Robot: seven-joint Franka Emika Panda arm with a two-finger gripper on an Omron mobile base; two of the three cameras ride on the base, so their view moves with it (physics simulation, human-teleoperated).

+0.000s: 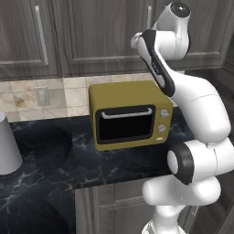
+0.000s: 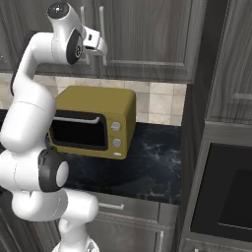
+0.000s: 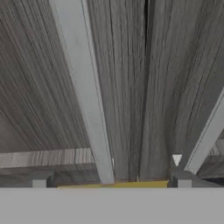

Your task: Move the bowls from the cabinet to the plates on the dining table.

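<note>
With the cabinet [image 2: 142,39] doors closed above the yellow microwave [image 1: 130,114], hiding any bowls inside, the gripper [image 2: 98,44] hangs wide open and empty near a silver bar handle [image 3: 85,94], which it must next straddle and pull.

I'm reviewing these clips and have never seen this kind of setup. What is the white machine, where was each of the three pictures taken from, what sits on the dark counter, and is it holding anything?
The white machine is a robot arm in a computer-rendered kitchen. Two pictures come from cameras on its base, behind it to the left and to the right. The third comes from a camera on the hand, looking along its fingers.

On the black marble counter stands a yellow microwave, with a pale grey container at the left edge.

The hand is raised to the dark wood wall cabinet, close in front of its closed doors. One silver bar handle runs up between the open fingers. Nothing is held.
</note>
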